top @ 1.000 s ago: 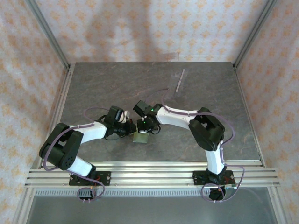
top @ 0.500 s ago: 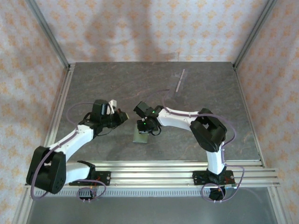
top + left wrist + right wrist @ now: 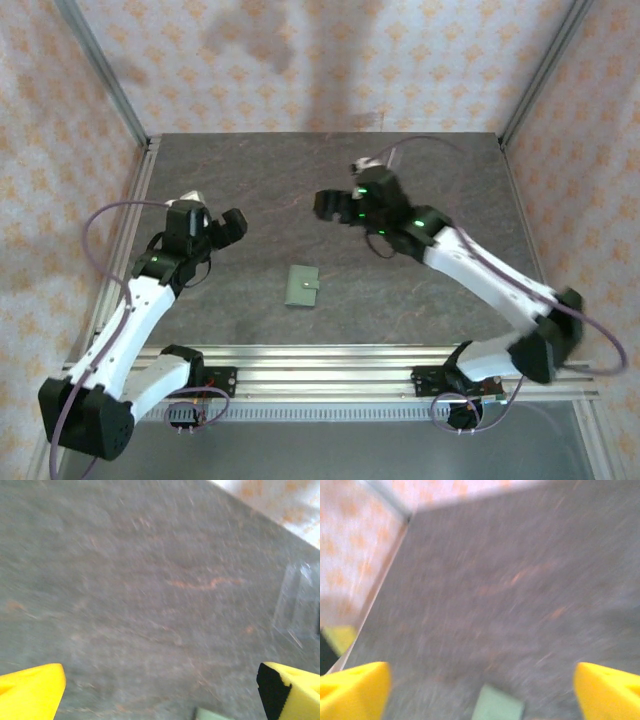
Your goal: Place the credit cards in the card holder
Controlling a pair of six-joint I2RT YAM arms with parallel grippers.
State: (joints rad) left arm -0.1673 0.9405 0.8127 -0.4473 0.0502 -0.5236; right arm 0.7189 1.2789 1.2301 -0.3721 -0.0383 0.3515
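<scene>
My left pincer (image 3: 222, 228) and right pincer (image 3: 335, 208) gape wide and empty, each well apart from the card holder (image 3: 302, 287) lying folded shut on the surface (image 3: 250, 180) between them, so I judge the credit cards stowed and only parking both arms left.

sage-green folding card holder (image 3: 302, 286): 1 | clear plastic stand (image 3: 300, 600): 1 | yellow-padded claws: 2, left claw (image 3: 160, 690), right claw (image 3: 480, 682) | grey table (image 3: 250, 170): 1

Grey stone-look table (image 3: 250, 180) with faint orange veins. Clear plastic stand (image 3: 297, 602) on it, blurred, near the far edge. Pale walls (image 3: 300, 70) patterned in orange; metal rails (image 3: 330, 375) along the near edge.
</scene>
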